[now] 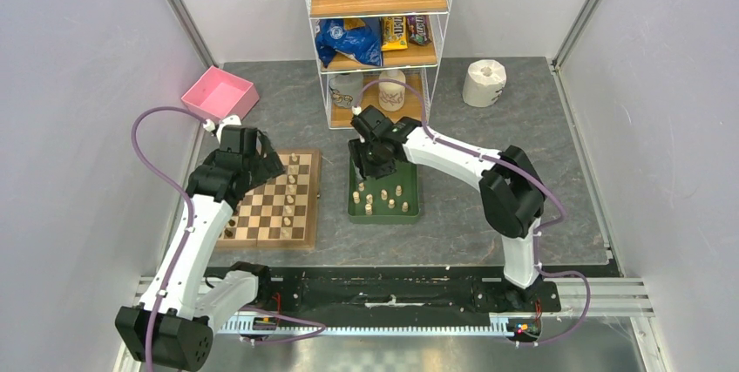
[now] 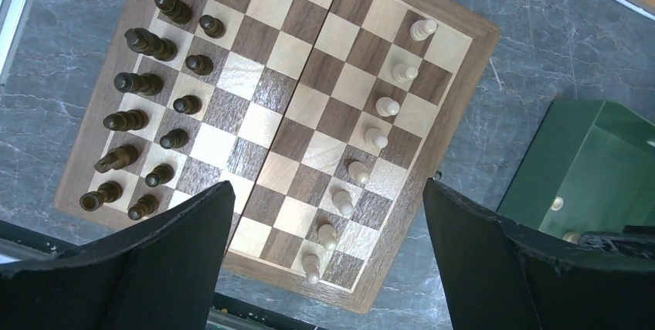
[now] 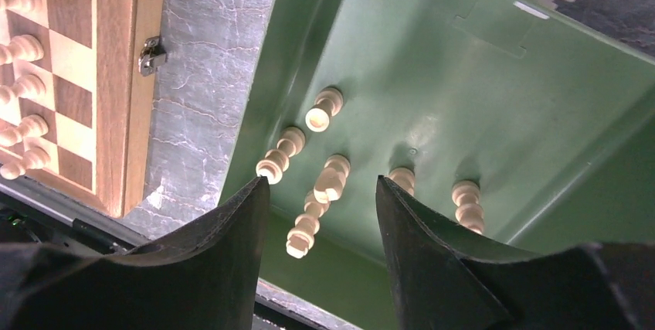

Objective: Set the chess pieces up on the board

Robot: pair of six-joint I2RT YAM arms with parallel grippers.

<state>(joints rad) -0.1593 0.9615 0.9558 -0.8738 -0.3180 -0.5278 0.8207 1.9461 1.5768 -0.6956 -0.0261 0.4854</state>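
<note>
Grey-marbled table point(image 1: 493, 248): crowded cream chessmen point(image 3: 324, 110) in the green tray point(image 3: 479, 67) could be toppled by the part-spread right gripper point(image 3: 320, 183); the left gripper point(image 2: 326, 187) is spread wide.

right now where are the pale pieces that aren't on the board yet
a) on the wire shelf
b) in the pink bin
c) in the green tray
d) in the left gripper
c: the remaining pale pieces stand inside the green tray next to the board.
</note>
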